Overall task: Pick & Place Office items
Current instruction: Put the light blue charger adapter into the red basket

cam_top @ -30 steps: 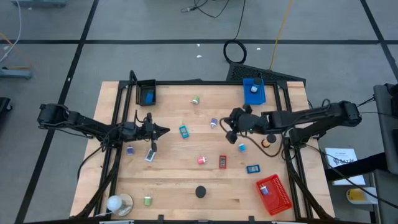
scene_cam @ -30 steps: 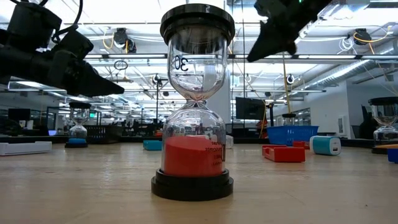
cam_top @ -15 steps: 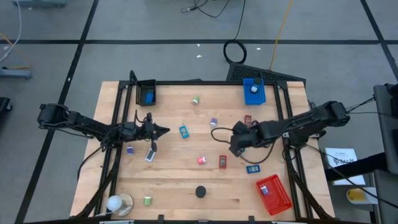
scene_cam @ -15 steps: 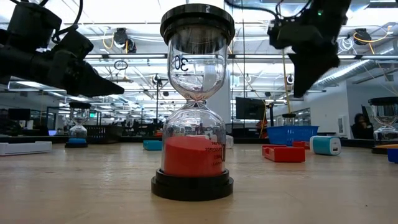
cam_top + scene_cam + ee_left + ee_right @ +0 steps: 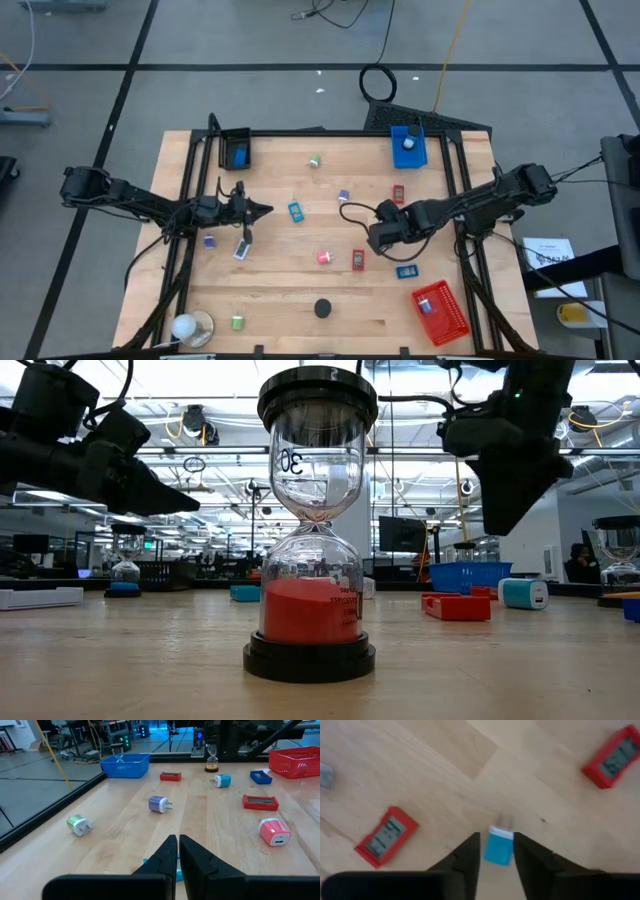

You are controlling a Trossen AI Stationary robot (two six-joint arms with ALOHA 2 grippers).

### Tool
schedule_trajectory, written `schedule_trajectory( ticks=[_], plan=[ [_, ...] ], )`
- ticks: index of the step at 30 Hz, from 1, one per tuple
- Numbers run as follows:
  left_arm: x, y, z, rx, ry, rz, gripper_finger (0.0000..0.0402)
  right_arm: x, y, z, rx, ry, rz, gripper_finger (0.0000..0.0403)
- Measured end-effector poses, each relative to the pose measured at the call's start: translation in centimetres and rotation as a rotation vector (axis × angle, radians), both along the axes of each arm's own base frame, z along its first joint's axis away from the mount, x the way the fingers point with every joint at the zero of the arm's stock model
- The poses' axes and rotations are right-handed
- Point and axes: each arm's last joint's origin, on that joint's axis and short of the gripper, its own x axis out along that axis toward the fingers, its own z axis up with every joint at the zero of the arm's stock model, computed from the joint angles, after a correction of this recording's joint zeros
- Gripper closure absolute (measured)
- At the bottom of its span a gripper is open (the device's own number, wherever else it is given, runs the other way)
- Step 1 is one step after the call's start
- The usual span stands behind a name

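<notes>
Wood of the table (image 5: 270,290) carries the scatter, and much of it is hard to read. In the low view an hourglass (image 5: 316,530) blocks the middle. From above it shows only as a black disc, toward 6 o'clock from the table's middle.

The blue charger (image 5: 499,845) is hidden under the right gripper (image 5: 378,238) in the high view. The right wrist view shows it, lying flat on the wood with its prongs blurred. It sits below the two fingers (image 5: 470,852), which stand released above either side of it, with a thin gap at each flank (closing on nothing). That gripper is toward 3 o'clock of the table's middle.

The left gripper (image 5: 262,209) waits toward 9 o'clock, fingers clenched together and empty. Under them a blue sliver (image 5: 145,862) peeks out, mostly covered.

Counted from above:
- There are three trays: black (image 5: 236,148) at 11 o'clock, blue (image 5: 408,146) at 1 and red (image 5: 441,311) at 5.
- There are two red clocks (image 5: 386,836) beside the charger.

The left wrist view shows four chargers: green (image 5: 79,825), purple (image 5: 159,804), blue and pink (image 5: 275,832).
</notes>
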Motion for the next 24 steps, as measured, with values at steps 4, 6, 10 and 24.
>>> schedule_trajectory(
  ticks=[4,6,10,24],
  plan=[
    [0.0,0.0,0.0,0.0,0.0,0.0,0.0376,0.0,0.0,-1.7,0.041,-0.045,-0.007,0.0238],
    [0.0,0.0,0.0,0.0,0.0,0.0,0.0376,-0.2,-0.1,-2.3,0.064,-0.041,-0.014,0.0219],
    [0.0,0.0,0.0,0.0,0.0,0.0,0.0376,-0.9,-0.3,-3.3,0.058,-0.003,-0.046,0.0194],
    [0.0,0.0,0.0,0.0,-0.001,0.0,0.0376,-1.6,-0.3,-6.5,0.122,-0.081,-0.019,0.0203]
  ],
)
